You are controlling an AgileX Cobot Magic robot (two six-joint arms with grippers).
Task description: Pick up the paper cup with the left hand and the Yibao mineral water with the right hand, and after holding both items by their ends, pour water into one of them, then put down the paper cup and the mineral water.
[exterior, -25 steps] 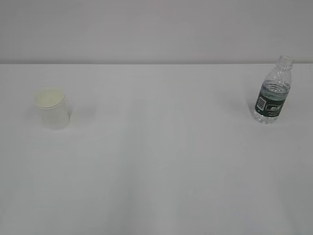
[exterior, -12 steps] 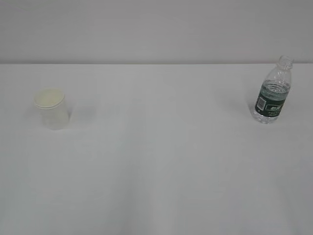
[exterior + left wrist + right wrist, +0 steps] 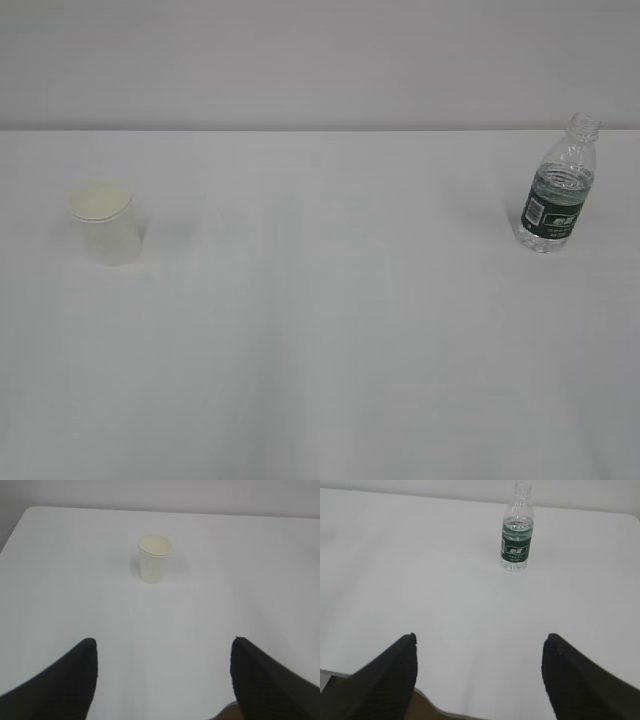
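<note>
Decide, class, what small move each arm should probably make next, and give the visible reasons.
Probably advance both arms toward their targets. The left gripper is open with the paper cup upright well ahead of it; the right gripper is open with the Yibao mineral water standing capless, far off. Neither is touched yet, and the table between looks unobstructed.

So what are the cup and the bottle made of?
The cup looks like paper: matte white outside, creamy inside, with a rolled rim. The bottle looks like clear plastic: see-through and ribbed, with a dark green label, probably a thin glossy film, wrapped around it.
</note>
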